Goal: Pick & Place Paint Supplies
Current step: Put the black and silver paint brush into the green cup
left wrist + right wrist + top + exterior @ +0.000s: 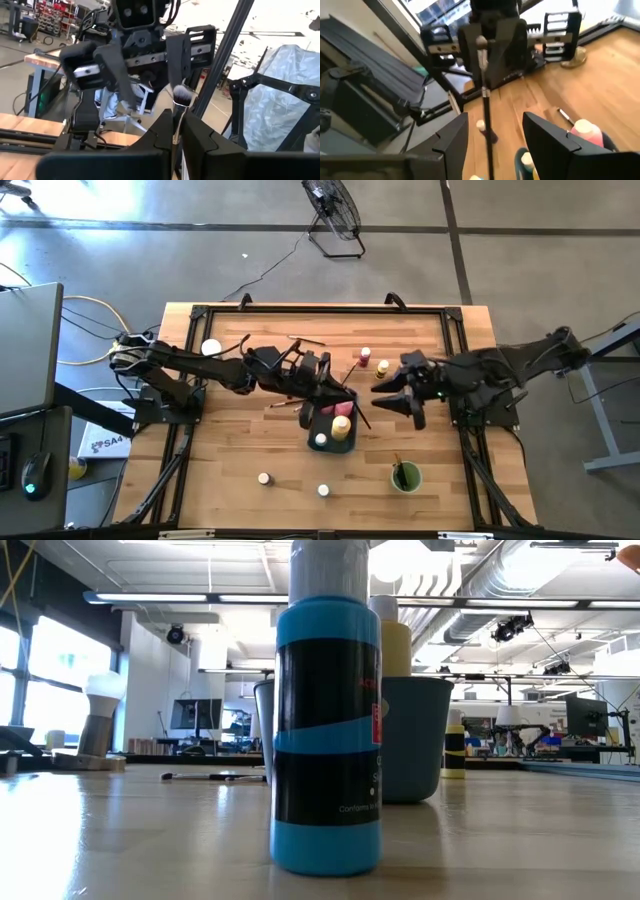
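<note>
My left gripper (333, 378) hovers over the far end of the blue-grey tray (318, 420), shut on a thin dark-handled paintbrush (179, 96) whose pale bristles point up. My right gripper (397, 396) hangs open just to the tray's right, facing the left one. In its wrist view the brush handle (486, 125) shows between its fingers (547, 142) without touching them. A pink bottle (343, 409), a yellow bottle (341, 428) and a pale-capped jar (321, 440) stand in the tray. My left gripper pinches the paintbrush's handle (175, 131) between its two fingers, below the bristle head. The fingers come about level from the table's left and lie across the brush. It stands tilted, bristles up, its long lower end slanting out over the tray; that end is visible.
A pink bottle (365, 357) and a yellow one (383, 366) stand behind the tray. A green cup (405, 477) with a brush sits near right. Pale-capped bottles (264, 478) (323, 491) stand near the front; a blue one (325, 730) fills the low view. A loose brush (305, 340) lies far.
</note>
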